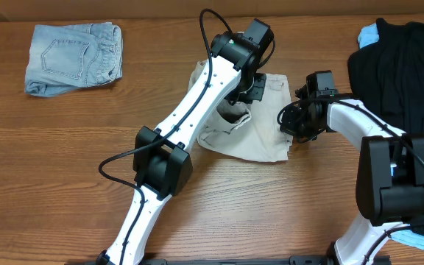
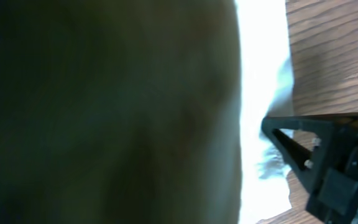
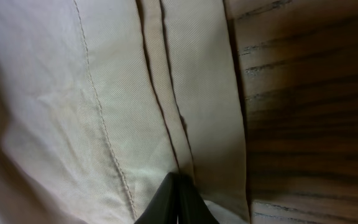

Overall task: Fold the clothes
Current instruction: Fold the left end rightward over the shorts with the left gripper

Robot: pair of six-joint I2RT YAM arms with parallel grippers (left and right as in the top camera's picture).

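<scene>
1. Under your left gripper (image 1: 247, 90) lie the khaki shorts (image 1: 260, 140), bunched and uneven on the table (image 1: 65, 162). They are the piece in hand, and I judge them only partly folded
2. Your left gripper's jaws are together, and it looks clamped on a raised flap of the khaki shorts. Cloth fills most of its wrist view right up to the lens, so you cannot see the fingers themselves there
3. Your right gripper (image 1: 294, 118) sits just to the right of the left one, at the shorts' edge. Its fingertips are closed to a point on the hem, just inside the line where cloth meets wood, and they appear to be pinching it
4. Done, as far as you can see: the denim shorts (image 1: 72, 59), well off to the left of your left gripper, lie as a compact folded bundle, apart from everything else
5. Left to do: finish and flatten the khaki fold. After that comes the black garment (image 1: 400, 73), heaped to the right of your right gripper, with a blue garment (image 1: 368, 33) poking out from under it. Neither looks folded
6. My reading is one piece finished, one under way and at least two untouched, so you are somewhere short of halfway
</scene>
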